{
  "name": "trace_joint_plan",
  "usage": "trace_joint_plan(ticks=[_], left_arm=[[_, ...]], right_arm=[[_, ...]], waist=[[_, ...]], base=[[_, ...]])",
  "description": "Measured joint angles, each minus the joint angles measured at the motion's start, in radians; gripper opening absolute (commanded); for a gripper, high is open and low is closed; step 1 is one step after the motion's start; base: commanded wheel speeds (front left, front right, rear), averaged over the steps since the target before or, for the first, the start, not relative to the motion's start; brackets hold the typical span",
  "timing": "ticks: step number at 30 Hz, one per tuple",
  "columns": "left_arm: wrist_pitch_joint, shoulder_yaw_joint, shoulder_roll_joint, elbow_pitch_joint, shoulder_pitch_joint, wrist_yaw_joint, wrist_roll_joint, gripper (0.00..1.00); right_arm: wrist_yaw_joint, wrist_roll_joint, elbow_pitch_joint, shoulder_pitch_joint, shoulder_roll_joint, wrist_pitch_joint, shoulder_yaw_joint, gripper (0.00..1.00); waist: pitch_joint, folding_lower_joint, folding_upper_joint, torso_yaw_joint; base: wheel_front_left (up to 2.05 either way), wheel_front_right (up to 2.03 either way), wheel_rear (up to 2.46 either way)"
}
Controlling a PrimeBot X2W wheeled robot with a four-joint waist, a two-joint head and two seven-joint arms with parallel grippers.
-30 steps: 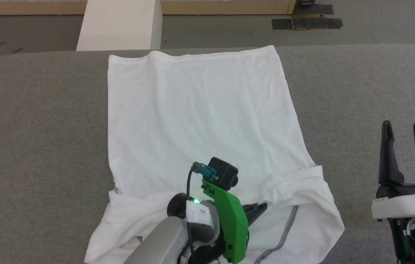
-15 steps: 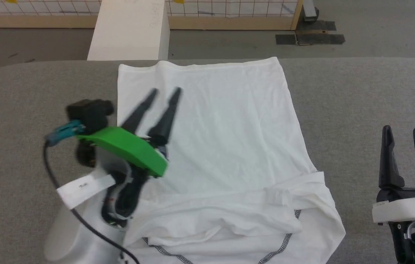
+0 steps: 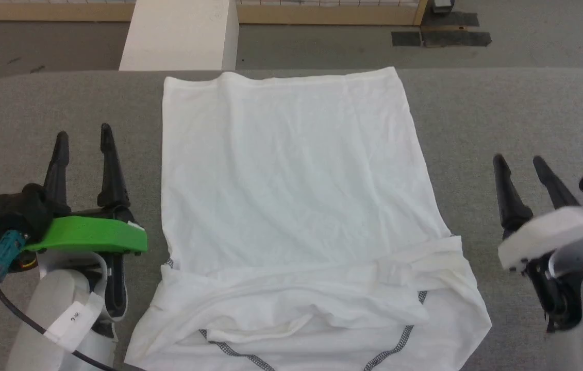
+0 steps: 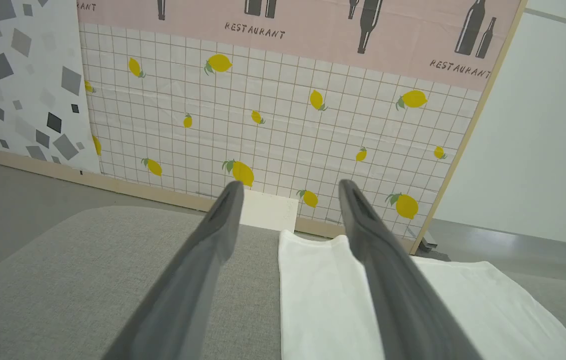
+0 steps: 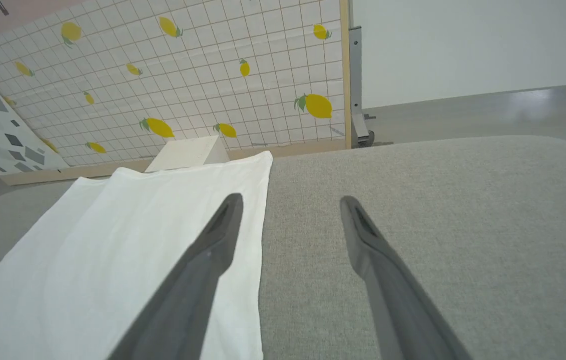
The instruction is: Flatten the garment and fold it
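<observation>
Left tool (image 3: pixel 84 131) has swung off the T-shirt (image 3: pixel 291 180) since a second ago. Back then it was down over the near end with its fingers pinched together, now it's out to the left of the cloth, close to the edge but clear of it, fingers spread wide with nothing between them. Right tool (image 3: pixel 518 158) has shifted a bit too and leans leftward now. It's a little blurry at the wrist, with the fingers apart and empty same as before, over bare grey worktop (image 3: pixel 502 113) to the right of the shirt

Near to far: closest to the robot the shirt is bunched up, with a band of folded-over fabric running across its whole width. It's rumpled, and lines of dark stitching (image 3: pixel 399 344) peek out along the bottom. The two tools sit on either side of it, both pointing away from the robot

Past the band the body of the shirt lies spread out flat with only light creases. The far hem reaches right up to the far edge of the worktop, and there's a small ridge near its far left corner

Behind the worktop a white box (image 3: pixel 178 36) stands on the floor (image 3: pixel 322 46), just beyond that far left corner, and there are dark tape patches (image 3: pixel 440 37) further right. The wrist views show a grid panel with lemons (image 4: pixel 272 130) standing at the back
</observation>
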State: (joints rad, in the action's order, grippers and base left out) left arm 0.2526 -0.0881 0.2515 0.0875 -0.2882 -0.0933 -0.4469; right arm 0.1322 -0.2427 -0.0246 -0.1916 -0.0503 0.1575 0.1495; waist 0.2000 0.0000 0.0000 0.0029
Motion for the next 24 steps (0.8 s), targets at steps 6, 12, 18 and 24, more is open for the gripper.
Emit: trace_joint_plan(ticks=[6,12,18,24], left_arm=[[0.004,0.019,-0.011,-0.076,-0.022,-0.001,0.040,1.00],[0.005,0.024,-0.031,-0.146,-0.106,0.006,0.061,1.00],[0.005,0.028,-0.063,-0.175,-0.153,0.021,0.091,1.00],[0.005,0.030,-0.096,-0.202,-0.171,0.045,0.102,1.00]], right_arm=[[0.000,0.090,-0.119,-0.363,-0.048,0.160,-0.025,1.00],[0.000,0.130,-0.277,-0.729,-0.110,0.338,-0.051,1.00],[0.000,0.200,-0.428,-0.961,-0.132,0.625,-0.092,1.00],[0.000,0.226,-0.492,-1.069,-0.148,0.909,-0.161,1.00]], waist=[[0.100,0.0000,0.0000,0.002],[0.225,0.0001,0.0000,0.018],[0.348,0.0002,0.0000,0.048],[0.448,0.0002,0.0000,0.097]], base=[[0.00,0.00,0.00],[0.00,0.00,0.00],[0.00,0.00,0.00],[0.00,0.00,0.00]])
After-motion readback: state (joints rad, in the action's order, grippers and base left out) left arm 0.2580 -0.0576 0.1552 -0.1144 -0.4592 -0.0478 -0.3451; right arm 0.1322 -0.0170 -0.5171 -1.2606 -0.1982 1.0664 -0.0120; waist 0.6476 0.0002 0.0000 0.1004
